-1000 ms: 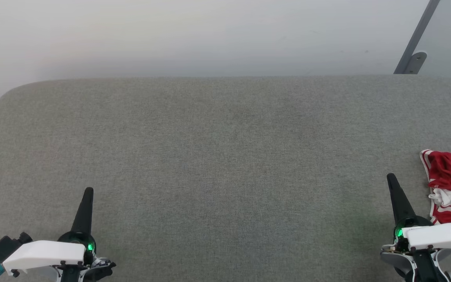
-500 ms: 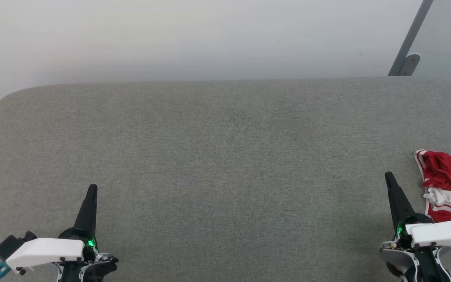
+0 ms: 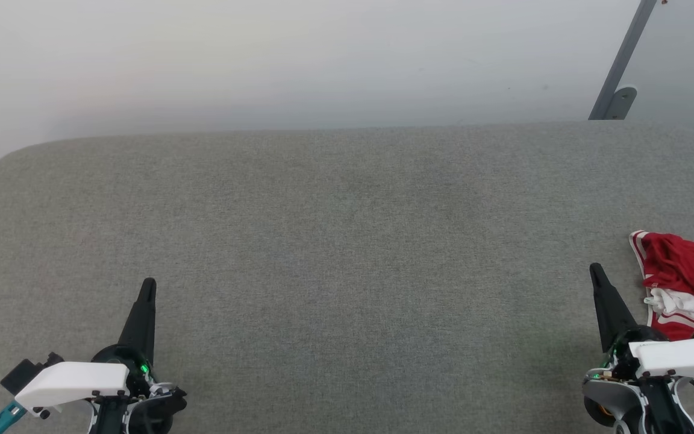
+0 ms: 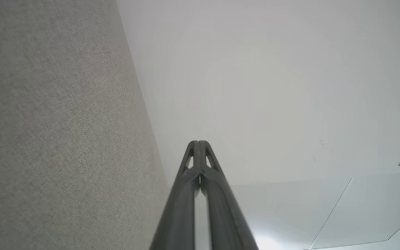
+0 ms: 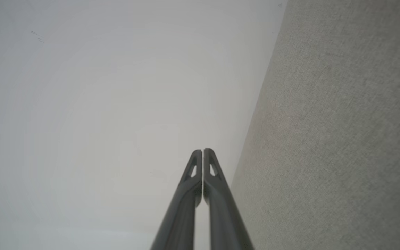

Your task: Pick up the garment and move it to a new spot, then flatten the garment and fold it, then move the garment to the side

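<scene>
Red jersey bunched at the right edge, both grippers clenched

The garment (image 3: 684, 271) lies crumpled on the grey fabric surface (image 3: 347, 229) at the far right of the head view, partly cut off by the picture's edge. Its red body is heaped up, a white sleeve is folded into the middle of the pile, and a red-and-white striped band runs along its left rim.

The right gripper (image 3: 594, 269) sits at the lower right, just beside the garment and to its left, with its tip apart from the cloth. Its two dark fingers are pressed tightly together, and the right wrist view shows the tips meeting with nothing between them.

The left gripper (image 3: 149, 283) sits at the lower left, well apart from the garment, with the broad grey surface between them. Its jaws are clenched too, and the left wrist view shows the fingertips touching.

Behind the surface rises a pale wall (image 3: 262, 60), and a slanted grey metal post (image 3: 621, 66) stands at the upper right
</scene>
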